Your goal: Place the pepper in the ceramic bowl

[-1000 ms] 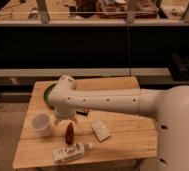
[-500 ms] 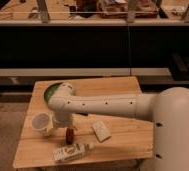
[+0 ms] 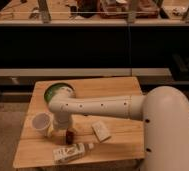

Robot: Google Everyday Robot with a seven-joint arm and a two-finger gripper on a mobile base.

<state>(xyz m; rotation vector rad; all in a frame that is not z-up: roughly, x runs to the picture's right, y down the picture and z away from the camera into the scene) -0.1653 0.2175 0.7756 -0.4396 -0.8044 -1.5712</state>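
Note:
The green ceramic bowl (image 3: 57, 92) with a paler rim sits at the back left of the wooden table (image 3: 123, 142). The arm partly covers its front edge. The small dark-red pepper (image 3: 69, 136) is just in front of the arm's end, on the table. My gripper (image 3: 65, 128) points down right above the pepper, in front of the bowl and to the right of the cup. It does not hold the pepper.
A white translucent cup (image 3: 40, 122) stands left of the gripper. A labelled bottle (image 3: 69, 152) lies on its side near the front edge. A pale flat packet (image 3: 102, 131) lies right of the pepper. A dark shelf and counter stand behind the table.
The end of the arm has come forward and down, away from the bowl and toward the table's front. More of the bowl shows now. The pepper has not moved.

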